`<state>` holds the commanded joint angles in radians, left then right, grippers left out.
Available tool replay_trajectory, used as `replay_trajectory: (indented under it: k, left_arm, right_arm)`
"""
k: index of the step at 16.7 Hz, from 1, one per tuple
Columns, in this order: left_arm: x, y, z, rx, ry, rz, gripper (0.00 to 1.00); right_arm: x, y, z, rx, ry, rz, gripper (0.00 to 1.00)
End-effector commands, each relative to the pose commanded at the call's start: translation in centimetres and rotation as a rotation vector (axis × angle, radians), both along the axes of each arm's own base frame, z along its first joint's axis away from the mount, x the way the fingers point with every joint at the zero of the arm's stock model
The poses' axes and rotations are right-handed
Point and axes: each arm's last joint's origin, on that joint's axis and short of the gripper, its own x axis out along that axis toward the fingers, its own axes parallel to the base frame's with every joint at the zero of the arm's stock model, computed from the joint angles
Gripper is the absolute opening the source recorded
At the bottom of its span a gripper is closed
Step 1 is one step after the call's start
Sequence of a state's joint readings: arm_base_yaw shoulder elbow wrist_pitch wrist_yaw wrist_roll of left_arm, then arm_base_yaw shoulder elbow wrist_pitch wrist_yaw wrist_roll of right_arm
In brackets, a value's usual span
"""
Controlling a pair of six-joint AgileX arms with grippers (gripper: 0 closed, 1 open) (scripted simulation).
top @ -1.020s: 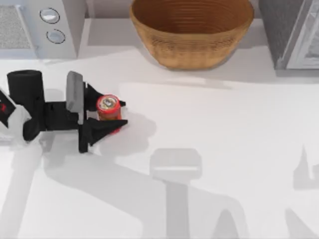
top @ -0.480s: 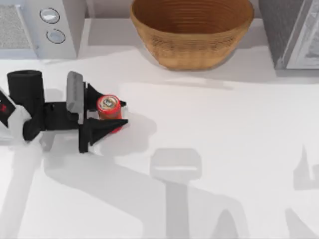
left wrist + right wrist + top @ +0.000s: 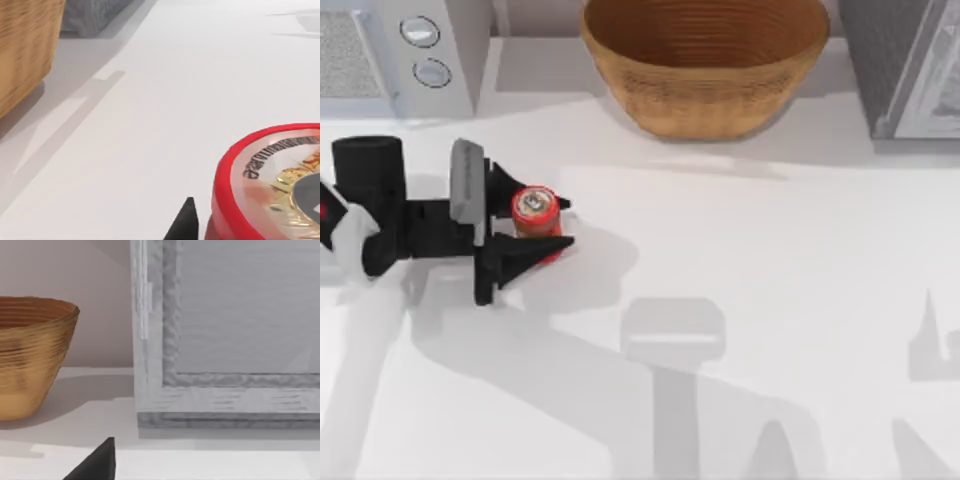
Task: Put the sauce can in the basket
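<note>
From above, the left hand (image 3: 542, 227) reaches in well to the left of the basket (image 3: 705, 65) and nearer than it, its two black fingers (image 3: 535, 252) pressed against either side of the sauce can (image 3: 535, 212), which stands upright between them. Against the moment before, hand and can have both slid slightly away from the basket and the arm has drawn back a touch, so the grip looks set and the can seems to be coming off the bench (image 3: 770, 300); the carry to the basket is all still to do. A grey appliance (image 3: 400, 50) with two round dials stands left of the basket.

At the left wrist, the can's red rim and pale lid loom close, dark lettering curling round the lid but too cropped to read; the basket's woven wall stands beyond.

At the right wrist, one dark fingertip (image 3: 95, 462) shows before a grey cabinet (image 3: 225, 340) beside the basket; I cannot tell that hand's opening.
</note>
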<state>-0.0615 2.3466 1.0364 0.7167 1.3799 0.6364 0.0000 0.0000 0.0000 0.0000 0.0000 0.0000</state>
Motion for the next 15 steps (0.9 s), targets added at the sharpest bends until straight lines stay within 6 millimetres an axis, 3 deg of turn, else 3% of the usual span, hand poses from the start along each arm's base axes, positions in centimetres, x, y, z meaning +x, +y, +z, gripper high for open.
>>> replay_trajectory:
  k: [7,15]
  left_arm:
    - [-0.5,3.4,2.2,-0.003,-0.131,-0.022,0.0]
    - [-4.1,8.4,5.7,-0.026,-0.202,0.049,0.0]
  right_arm:
    - [0.0,0.0,0.0,0.0,0.0,0.0,1.0]
    - [0.0,0.0,0.0,0.0,0.0,0.0,1.0]
